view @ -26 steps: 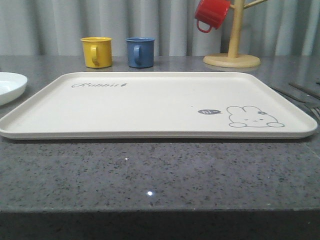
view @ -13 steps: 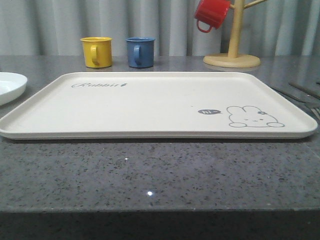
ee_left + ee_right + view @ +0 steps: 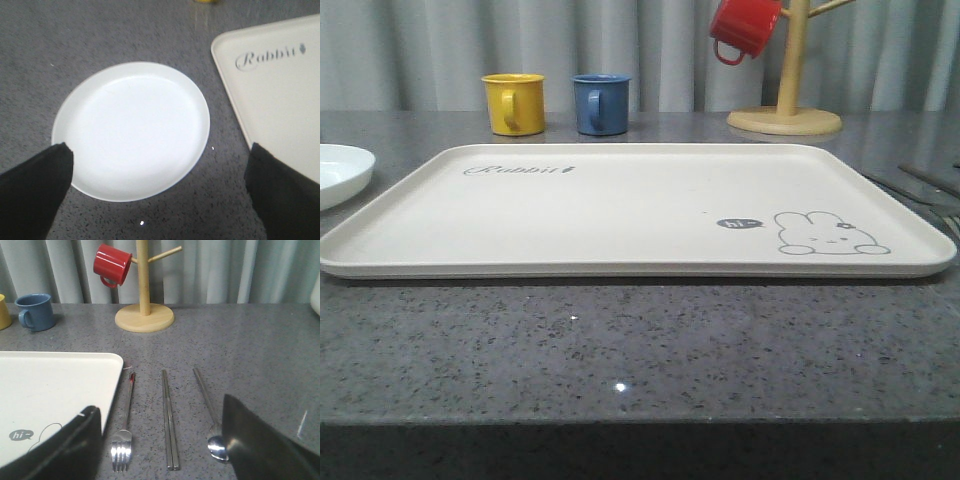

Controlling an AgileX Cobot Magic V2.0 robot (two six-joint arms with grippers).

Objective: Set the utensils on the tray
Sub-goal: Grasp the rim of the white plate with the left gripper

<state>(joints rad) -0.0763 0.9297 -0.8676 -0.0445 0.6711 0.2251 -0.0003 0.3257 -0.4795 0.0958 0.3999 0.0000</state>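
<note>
The cream tray (image 3: 620,215) with its rabbit drawing lies empty in the middle of the grey counter. Just off its right rim lie the utensils, side by side: a fork (image 3: 123,447) nearest the tray (image 3: 50,385), then a pair of chopsticks (image 3: 169,425), then a spoon (image 3: 216,442). My right gripper (image 3: 159,410) hovers open above their near ends, with fork and chopsticks between its fingers and the spoon's bowl partly hidden behind one finger. My left gripper (image 3: 160,150) is open over the counter, above a white plate and beside the tray's "Rabbit" corner (image 3: 280,95).
A white round plate (image 3: 132,130) sits left of the tray. A yellow mug (image 3: 514,103) and a blue mug (image 3: 601,103) stand behind it. At the back right a wooden mug tree (image 3: 144,315) carries a red mug (image 3: 112,264).
</note>
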